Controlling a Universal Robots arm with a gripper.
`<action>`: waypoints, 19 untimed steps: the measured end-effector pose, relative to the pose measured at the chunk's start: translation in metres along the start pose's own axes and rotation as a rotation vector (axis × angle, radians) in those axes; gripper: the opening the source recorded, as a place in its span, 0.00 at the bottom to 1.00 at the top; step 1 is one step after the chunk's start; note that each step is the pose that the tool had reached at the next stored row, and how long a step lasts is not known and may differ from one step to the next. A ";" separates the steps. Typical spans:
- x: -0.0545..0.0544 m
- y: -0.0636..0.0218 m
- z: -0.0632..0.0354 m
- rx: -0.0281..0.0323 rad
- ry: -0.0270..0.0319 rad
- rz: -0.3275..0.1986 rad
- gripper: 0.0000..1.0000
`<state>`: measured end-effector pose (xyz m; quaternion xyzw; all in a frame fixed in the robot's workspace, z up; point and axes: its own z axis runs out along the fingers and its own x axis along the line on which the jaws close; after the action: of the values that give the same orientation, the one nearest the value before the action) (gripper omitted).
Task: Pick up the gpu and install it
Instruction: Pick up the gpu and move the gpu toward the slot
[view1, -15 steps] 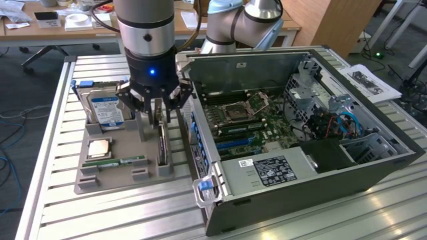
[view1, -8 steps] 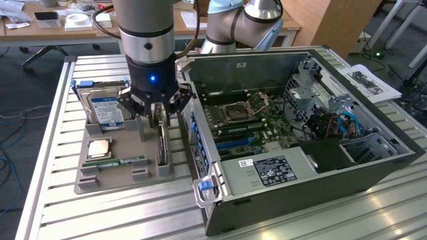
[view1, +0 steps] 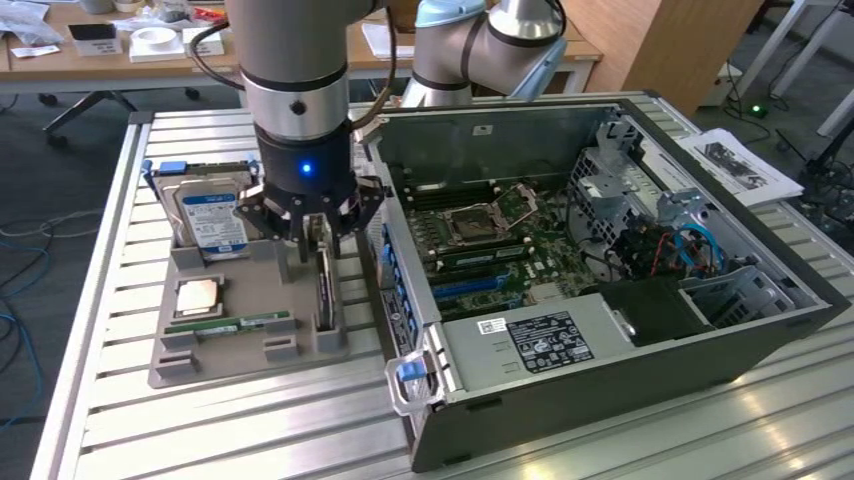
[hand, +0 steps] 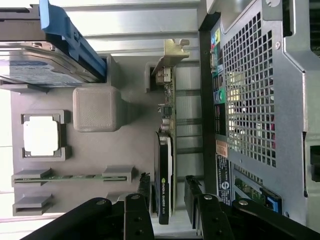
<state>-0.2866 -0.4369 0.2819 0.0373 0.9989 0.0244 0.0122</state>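
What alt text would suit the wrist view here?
The open fingers straddle the gpu, which stands on edge in a grey parts tray. The tray also holds a hard drive, a processor and a memory stick; a computer case stands alongside.

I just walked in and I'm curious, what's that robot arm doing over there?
The robot's gripper hangs low over the gray holder tray, its fingers open on either side of the gpu, which stands on edge in its slot. Nothing is grabbed yet. The open computer case sits beside the tray, and the gpu is not installed in it.
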 end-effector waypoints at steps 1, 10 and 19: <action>0.000 0.0002 0.0016 0.0000 0.0000 0.000 0.42; 0.000 0.0010 0.0125 0.0002 0.0001 0.000 0.42; 0.000 0.0006 0.0219 0.0001 -0.0002 0.003 0.42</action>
<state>-0.2864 -0.4352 0.2601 0.0390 0.9989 0.0243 0.0123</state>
